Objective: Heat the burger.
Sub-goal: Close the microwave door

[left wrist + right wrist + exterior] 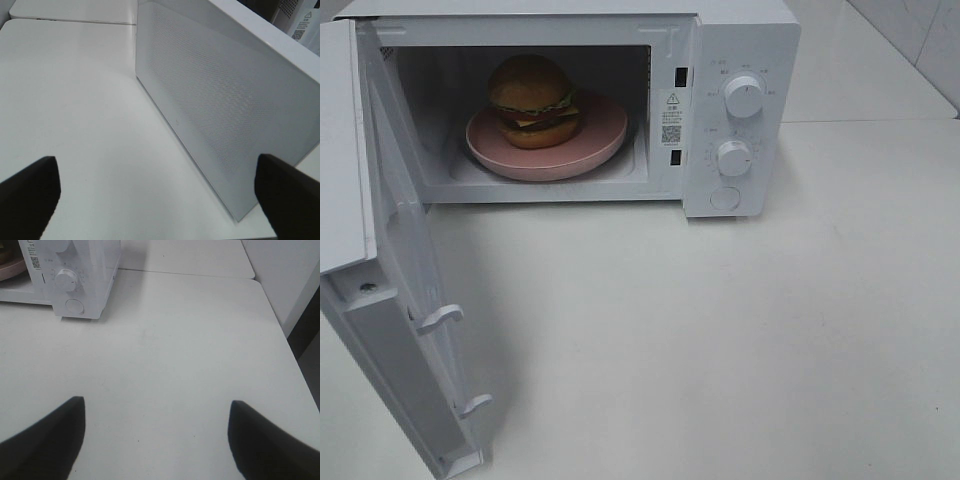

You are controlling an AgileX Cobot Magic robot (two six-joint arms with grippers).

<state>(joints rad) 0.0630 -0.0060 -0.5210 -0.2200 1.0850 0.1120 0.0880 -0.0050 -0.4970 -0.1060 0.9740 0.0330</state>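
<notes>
The burger (532, 100), with a golden-brown bun, lettuce, cheese and a dark patty, sits on a round pink plate (600, 140) inside the white microwave (740, 40). The microwave door (400, 290) is swung wide open toward the front left. Neither arm shows in the high view. My left gripper (157, 192) is open and empty, facing the outer side of the open door (220, 105). My right gripper (155, 437) is open and empty over the bare table, in front of the microwave's control panel (75, 280).
Two dials (744, 97) and a round button (725, 198) sit on the microwave's right panel. The white table (720, 340) stretches in front of and to the right of the oven. A table edge (295, 360) lies to the right in the right wrist view.
</notes>
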